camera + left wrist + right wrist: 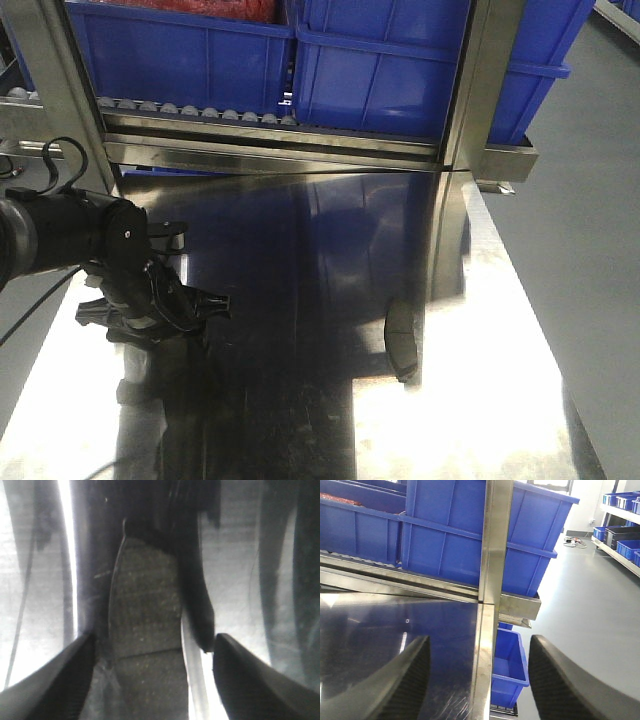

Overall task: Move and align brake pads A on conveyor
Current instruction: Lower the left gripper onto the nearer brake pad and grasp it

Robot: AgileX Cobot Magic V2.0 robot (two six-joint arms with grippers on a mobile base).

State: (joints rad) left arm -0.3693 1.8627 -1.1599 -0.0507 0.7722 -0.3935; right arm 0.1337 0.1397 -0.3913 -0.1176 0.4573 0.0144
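The left gripper (155, 647) hangs low over the bench (480, 400), jaws spread. A brake pad (145, 595) lies flat between them, seemingly untouched, its long axis running straight away from the wrist, across the line on which the jaws close. A second brake pad (402, 340) lies on the bench's right half, well apart from that arm and probably nearer the right gripper (477, 680), which is spread and empty; the conveyor is in view.
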